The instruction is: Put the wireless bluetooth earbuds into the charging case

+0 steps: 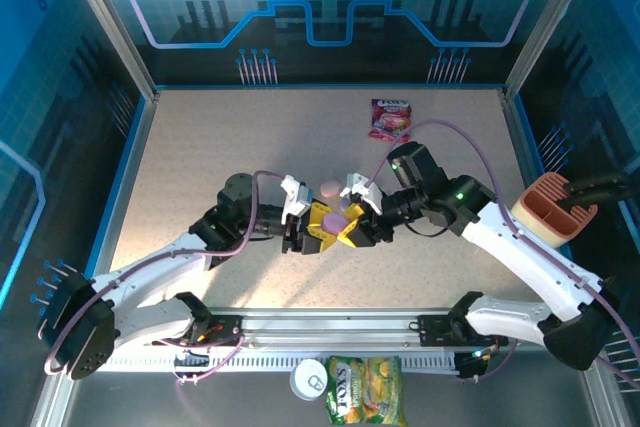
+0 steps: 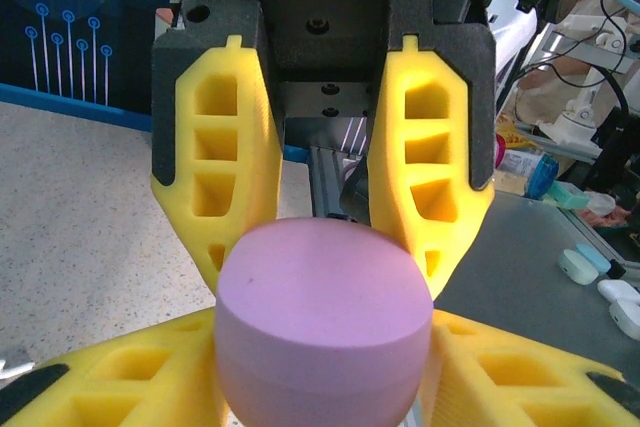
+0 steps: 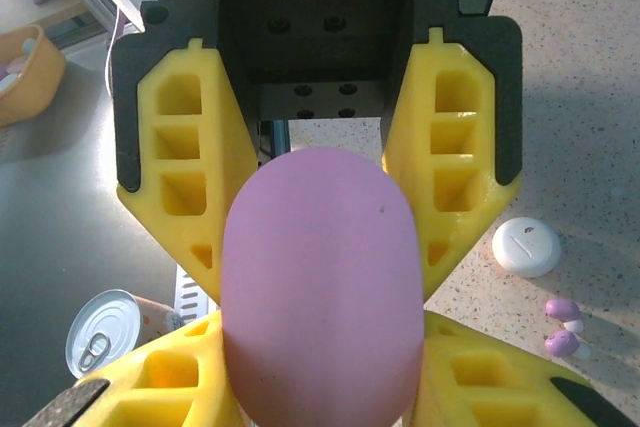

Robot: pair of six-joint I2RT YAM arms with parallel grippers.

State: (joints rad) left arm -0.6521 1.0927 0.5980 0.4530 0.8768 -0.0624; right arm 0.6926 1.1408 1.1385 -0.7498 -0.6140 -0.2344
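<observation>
A rounded purple charging case (image 1: pixel 338 217) hangs above the table's middle, held from both sides. My left gripper (image 1: pixel 318 225) comes in from the left and my right gripper (image 1: pixel 354 227) from the right, their yellow fingers meeting around it. In the left wrist view the case (image 2: pixel 320 317) fills the gap of my left gripper (image 2: pixel 322 332), with the right gripper's fingers (image 2: pixel 425 157) pressed on its far end. The right wrist view has the case (image 3: pixel 320 287) clamped in my right gripper (image 3: pixel 320 327). Two tiny purple earbuds (image 3: pixel 562 327) lie on the table beside a white round disc (image 3: pixel 526 246).
A small pale round object (image 1: pixel 330 188) lies just behind the grippers. A pink snack packet (image 1: pixel 390 117) sits at the back. An orange basket (image 1: pixel 553 209) stands at the right edge. A can (image 1: pixel 311 378) and a green snack bag (image 1: pixel 365 387) lie off the near rail.
</observation>
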